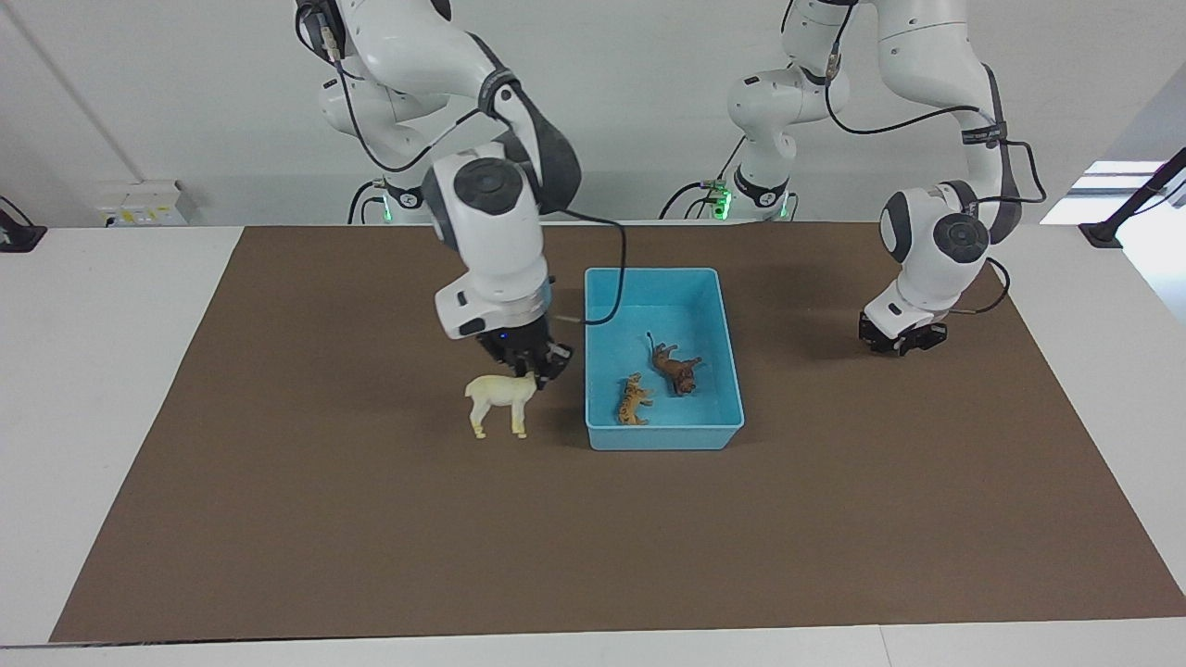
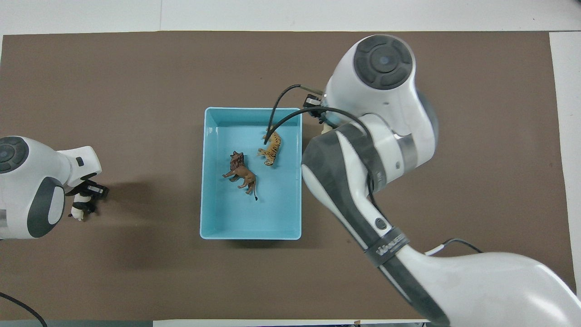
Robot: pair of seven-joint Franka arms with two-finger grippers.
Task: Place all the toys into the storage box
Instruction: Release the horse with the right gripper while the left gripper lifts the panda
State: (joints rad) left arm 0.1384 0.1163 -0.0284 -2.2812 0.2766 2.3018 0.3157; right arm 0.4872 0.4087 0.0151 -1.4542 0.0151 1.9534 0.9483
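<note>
My right gripper (image 1: 536,367) is shut on the head of the cream-white alpaca (image 1: 500,404). The alpaca hangs upright over the mat, just beside the light blue storage box (image 1: 664,438) on the side toward the right arm's end. In the overhead view that arm covers most of the alpaca. The orange tiger (image 1: 633,400) (image 2: 271,148) and the brown lion (image 1: 676,367) (image 2: 240,171) lie on their sides in the box (image 2: 252,109). My left gripper (image 1: 897,344) (image 2: 89,194) is down on the mat, shut on the black-and-white panda (image 2: 78,211), which sticks out from under it.
A brown mat (image 1: 593,537) covers most of the white table, and the box stands near its middle. Nothing else lies on the mat.
</note>
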